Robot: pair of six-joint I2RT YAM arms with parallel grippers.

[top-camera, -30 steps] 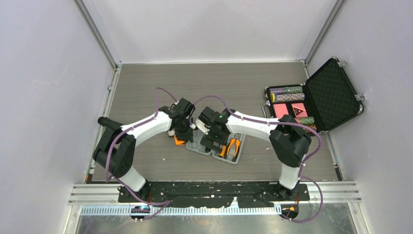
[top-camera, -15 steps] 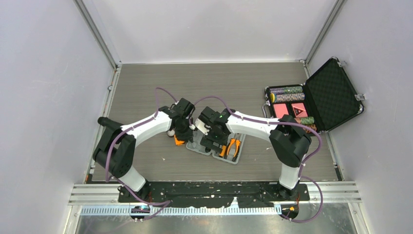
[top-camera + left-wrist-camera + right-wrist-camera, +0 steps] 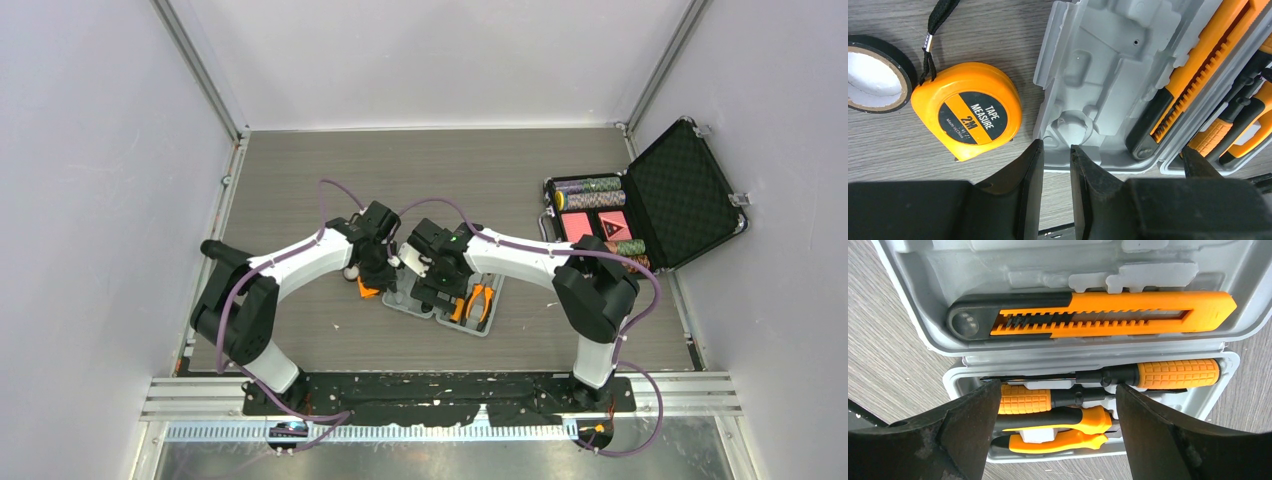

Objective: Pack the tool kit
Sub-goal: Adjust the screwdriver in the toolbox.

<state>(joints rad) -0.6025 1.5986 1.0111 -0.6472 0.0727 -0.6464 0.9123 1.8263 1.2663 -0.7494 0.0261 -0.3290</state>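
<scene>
The left end effector [image 3: 1056, 146] hangs over a corner of the grey case [image 3: 1108, 65]. Its jaws stand a narrow gap apart, with the case's rim showing in that gap; whether they pinch the rim cannot be told. The right end effector [image 3: 1058, 386] is spread wide and holds nothing, both fingers over the case's fuller half.

The case lies open and flat near the middle of the bench [image 3: 300, 180], a little toward the near edge, its two halves side by side. In the right wrist view the utility knife [image 3: 1098, 315] sits in one half, its long axis along the hinge and its black end at the view's left. In the other half the upper screwdriver [image 3: 1173, 374] lies parallel, orange grip right and shaft pointing left. The lower screwdriver [image 3: 1025, 400] has its grip at the left. The pliers [image 3: 1068, 425] lie lengthwise beneath, partly hidden by the fingers.

The tape measure [image 3: 968, 110] lies flat on the bench, outside the case, just beside the side facing the bench's left edge. Its round label reads "TAPE MEASURE 2M" and, smaller, "Made in China". A roll of black tape [image 3: 875, 75] lies just beyond it. A black foam-lined case [image 3: 640, 205] stands open by the bench's right edge
</scene>
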